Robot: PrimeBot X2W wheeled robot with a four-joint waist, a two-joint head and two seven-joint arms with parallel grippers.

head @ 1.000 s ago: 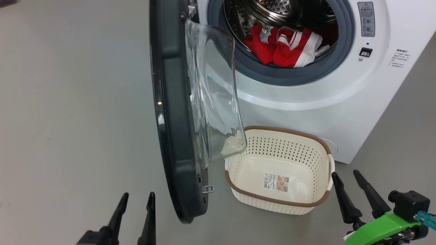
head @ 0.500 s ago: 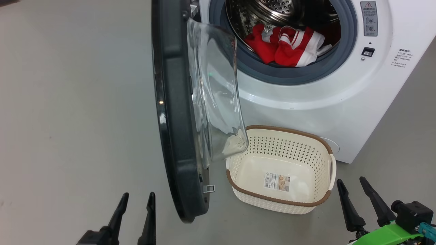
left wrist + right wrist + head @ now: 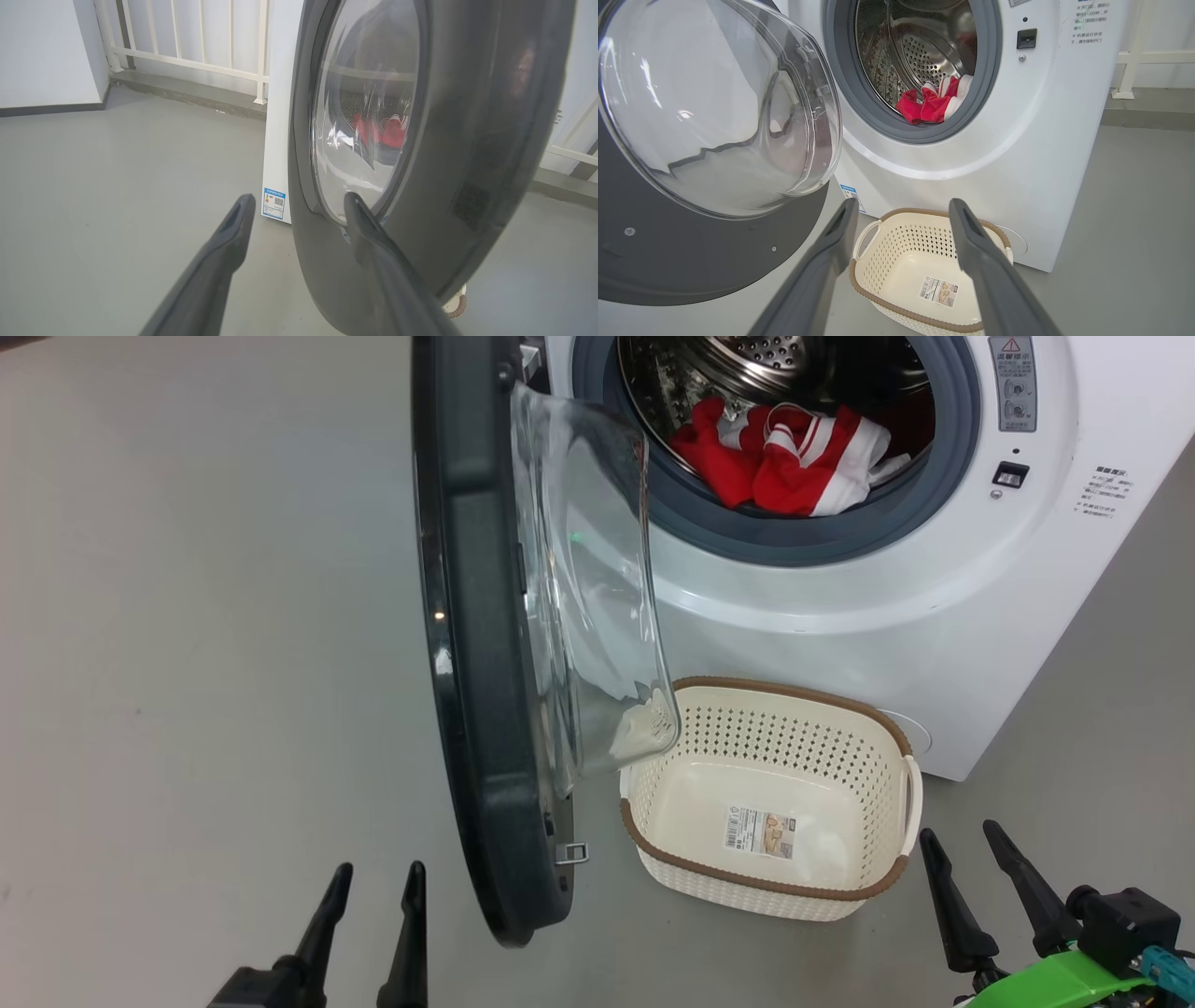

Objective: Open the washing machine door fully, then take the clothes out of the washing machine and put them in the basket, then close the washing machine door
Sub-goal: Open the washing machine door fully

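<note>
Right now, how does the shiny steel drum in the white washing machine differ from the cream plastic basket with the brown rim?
The shiny steel drum holds the red-and-white striped clothes; the cream plastic basket is empty apart from a bottom sticker. The drum is round and opens forward; the basket is a rounded rectangle open upward on the grey floor. Both have perforated walls.

The washing machine (image 3: 840,644) front carries a grey warning label (image 3: 1013,383) with a red triangle sign and printed Chinese lines (image 3: 1087,23), its side a blue label (image 3: 274,204) with a QR code, and the basket (image 3: 784,689) floor a barcode sticker (image 3: 761,831), all too small to read.
</note>
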